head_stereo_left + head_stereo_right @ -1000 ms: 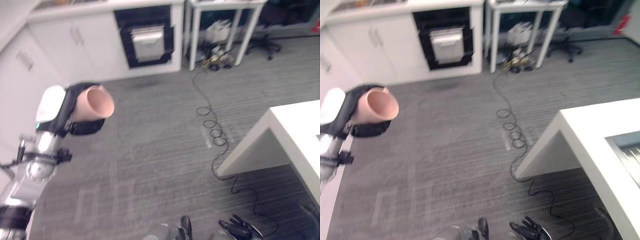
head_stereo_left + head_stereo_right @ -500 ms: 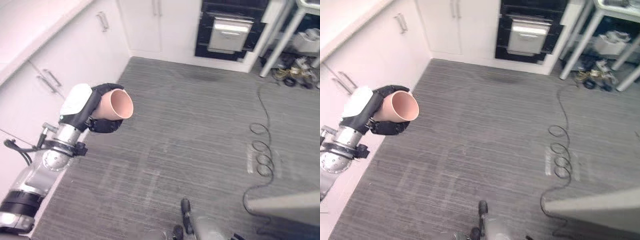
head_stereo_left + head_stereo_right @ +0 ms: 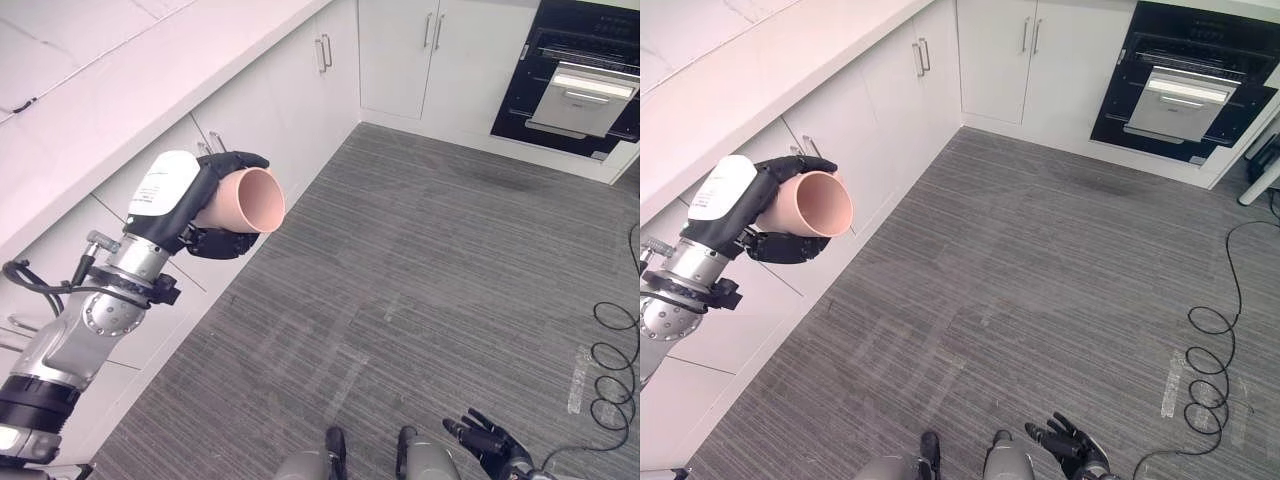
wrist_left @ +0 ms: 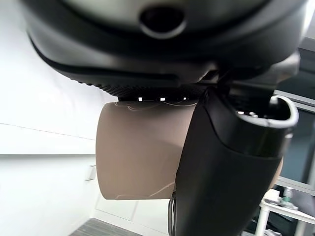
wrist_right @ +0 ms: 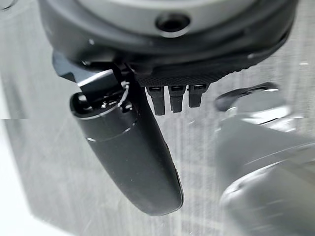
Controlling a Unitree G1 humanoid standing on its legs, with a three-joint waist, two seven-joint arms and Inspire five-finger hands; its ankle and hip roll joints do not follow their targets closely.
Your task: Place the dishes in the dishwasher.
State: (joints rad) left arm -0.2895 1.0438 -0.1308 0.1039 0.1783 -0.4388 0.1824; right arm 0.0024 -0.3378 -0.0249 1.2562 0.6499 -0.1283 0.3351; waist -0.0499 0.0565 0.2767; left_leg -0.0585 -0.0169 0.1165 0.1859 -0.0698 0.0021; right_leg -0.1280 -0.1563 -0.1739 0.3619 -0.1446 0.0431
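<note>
the grey striped floor (image 3: pixel 430 290) took up most of the scene, running from the bottom of the head views up to the far wall of units. along the robot's left side ran a long white worktop (image 3: pixel 120 90) with white cabinets (image 3: pixel 880 90) below it, their doors fitted with slim metal handles; more white cabinet doors (image 3: pixel 420 50) stood at the far end. beside those, at the far right, sat a black built-in appliance (image 3: pixel 1175 85) with a silver front panel, its door partly open and well apart from the robot. a black cable (image 3: pixel 1210 350) lay in loops on the floor at the right. the left robot hand (image 3: pixel 215 215) was raised in front of the cabinets on the robot's left, its dark fingers curled round a pale pink cup (image 3: pixel 245 200) and its thumb pressed against the cup's side, as the left wrist view showed with the cup (image 4: pixel 142 152) tucked under the palm. the cup lay on its side in that grip, its open mouth facing to the right, off the floor and touching nothing but the hand. the right robot hand (image 3: pixel 1065 440) hung low at the bottom edge of the head views, well above the floor, with its fingers spread loosely and nothing in them; its own wrist view showed the thumb (image 5: pixel 133 152) standing out straight over bare floor.
</note>
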